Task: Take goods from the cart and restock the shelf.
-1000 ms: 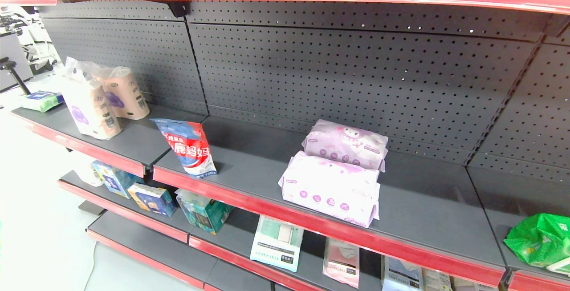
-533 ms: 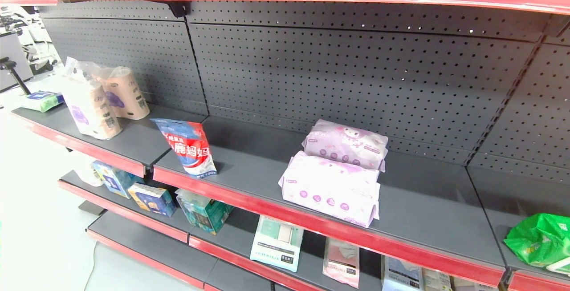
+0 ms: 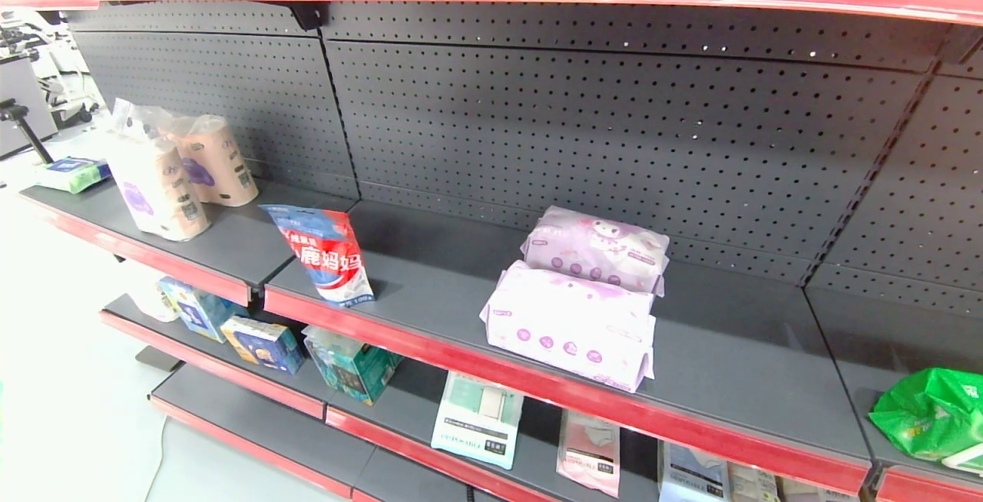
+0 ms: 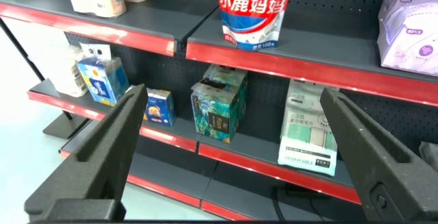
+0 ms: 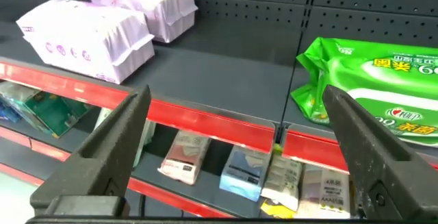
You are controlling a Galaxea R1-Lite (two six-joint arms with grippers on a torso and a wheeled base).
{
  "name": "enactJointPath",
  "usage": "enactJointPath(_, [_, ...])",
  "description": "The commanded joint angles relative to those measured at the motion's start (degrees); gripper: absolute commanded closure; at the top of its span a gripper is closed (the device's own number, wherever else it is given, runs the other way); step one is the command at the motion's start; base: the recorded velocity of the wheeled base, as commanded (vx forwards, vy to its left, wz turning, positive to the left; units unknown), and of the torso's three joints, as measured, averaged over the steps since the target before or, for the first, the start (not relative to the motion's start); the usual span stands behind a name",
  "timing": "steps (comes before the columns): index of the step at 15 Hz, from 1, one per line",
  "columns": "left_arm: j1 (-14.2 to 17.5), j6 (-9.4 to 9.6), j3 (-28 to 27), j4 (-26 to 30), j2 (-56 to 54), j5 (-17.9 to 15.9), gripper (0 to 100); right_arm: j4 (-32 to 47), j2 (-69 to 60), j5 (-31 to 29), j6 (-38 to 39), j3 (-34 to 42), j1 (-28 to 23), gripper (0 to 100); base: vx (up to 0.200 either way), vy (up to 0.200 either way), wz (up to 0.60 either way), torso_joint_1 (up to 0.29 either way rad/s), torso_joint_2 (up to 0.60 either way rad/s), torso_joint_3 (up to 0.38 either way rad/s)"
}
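Red-edged shelf (image 3: 737, 356), left to right: wrapped paper rolls (image 3: 157, 187) at upper left; a blue-and-red pouch (image 3: 326, 252) standing upright; two pink tissue packs (image 3: 572, 325) at centre, one just behind the other; a green pack (image 3: 925, 410) at lower right. Such film-wrapped goods look light, soft and slippery, so best gripped across the middle. The lower tier holds small boxes (image 3: 261, 342). Left gripper (image 4: 233, 94) and right gripper (image 5: 236, 90) hang spread wide and empty.

Matte black left gripper (image 4: 233, 92) — two long wedge-shaped fingers (image 4: 102, 148), broad at base, narrowing to blunt tips; flat angular facets, stepped ridge along each inner edge, dull grey sheen on upper faces. Matte black right gripper (image 5: 236, 90) — same angular wedge fingers (image 5: 373, 148), same finish.
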Motion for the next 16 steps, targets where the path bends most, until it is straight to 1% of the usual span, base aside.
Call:
enactJointPath(1, [0.0,0.0,0.0,0.0,0.0,0.0,0,-0.1,0.0,0.0,0.3,0.0,0.0,0,0.0,0.0,0.0,0.0,0.0,0.0])
enactJointPath(7, [0.0,0.0,0.0,0.0,0.0,0.0,0,-0.1,0.0,-0.1,0.5,0.0,0.0,0,0.0,0.0,0.0,0.0,0.0,0.0])
enactJointPath(16, [0.0,0.08,0.0,0.0,0.0,0.0,0,-0.1,0.0,-0.1,0.3,0.0,0.0,0,0.0,0.0,-0.6,0.004,0.0,0.001])
